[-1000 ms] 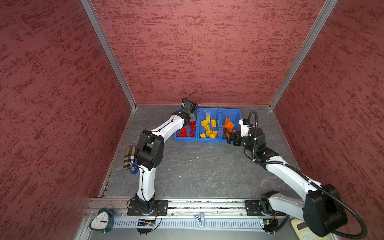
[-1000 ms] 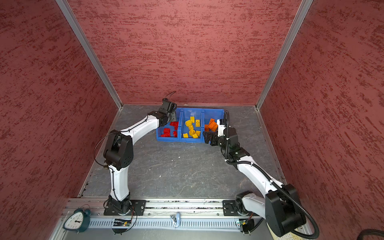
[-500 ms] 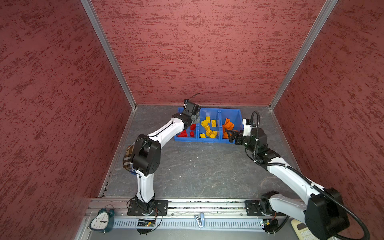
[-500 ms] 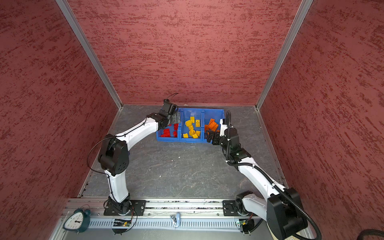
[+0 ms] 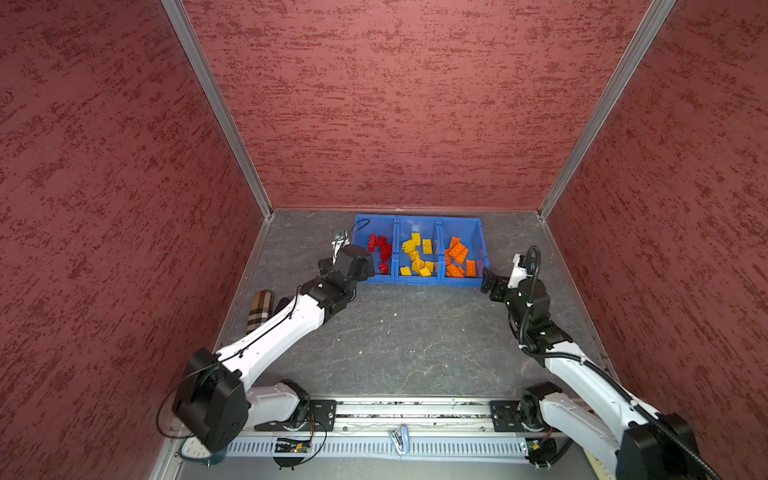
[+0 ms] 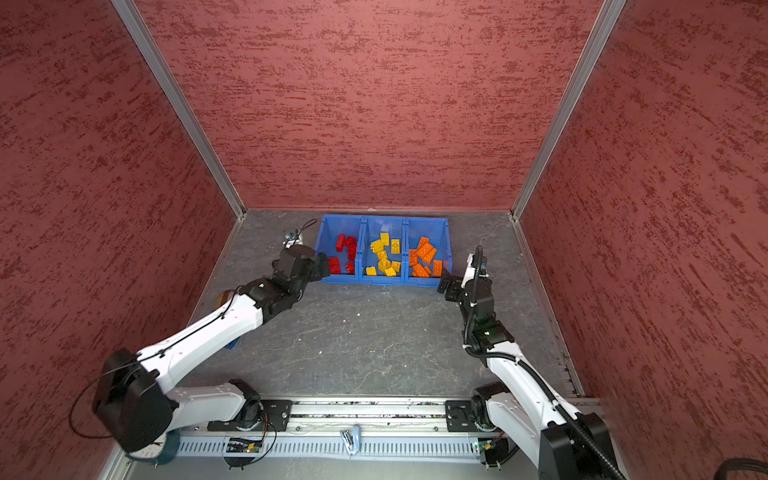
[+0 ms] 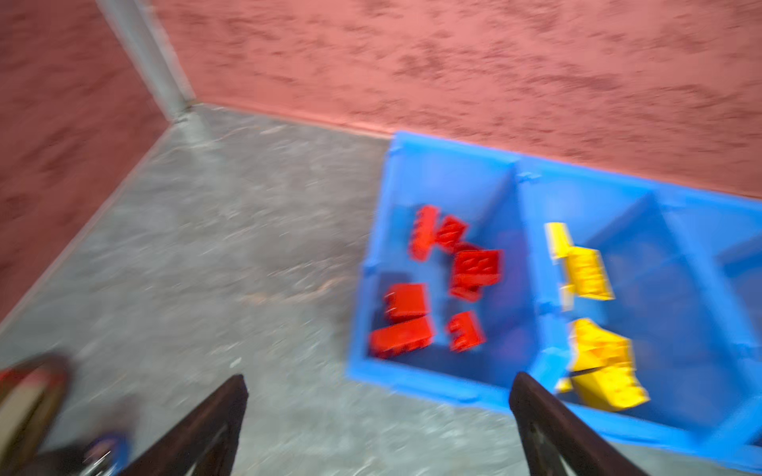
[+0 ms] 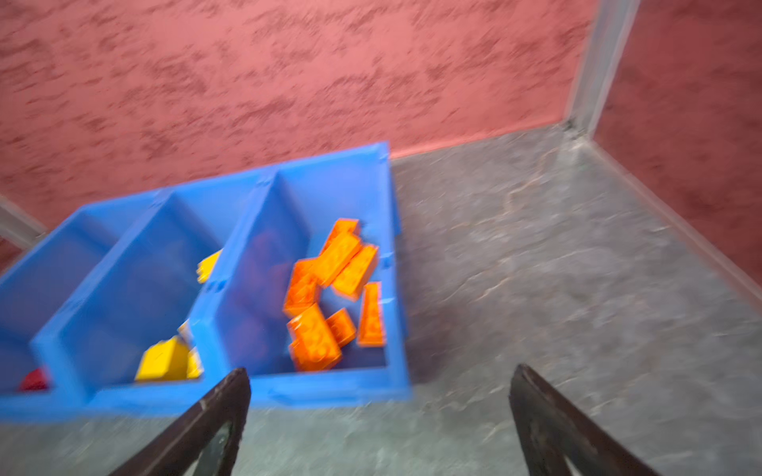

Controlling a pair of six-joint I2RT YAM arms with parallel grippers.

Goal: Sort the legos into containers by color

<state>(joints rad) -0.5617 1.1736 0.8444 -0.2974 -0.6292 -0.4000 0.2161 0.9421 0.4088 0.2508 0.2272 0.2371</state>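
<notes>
Containers [image 5: 419, 281] form one blue row near the back wall [image 5: 395, 104]. The row's long axis runs left to right across both top views, each bin's own length runs front to back, and the low front lips face the arms. Red legos [image 5: 380, 249] lie in the left bin, yellow legos [image 5: 417, 255] in the middle one and orange legos [image 5: 457, 259] in the right. All are jumbled, and several oblong orange bricks lie on a diagonal. The left gripper [image 7: 379, 381] is spread wide with nothing between its fingers, near the front left corner of the red bin. The right gripper [image 8: 381, 373] is equally wide and empty, near the front right corner of the orange bin. Both wrist views are blurred. A plaid roll [image 5: 257, 309] lies along the left wall.
</notes>
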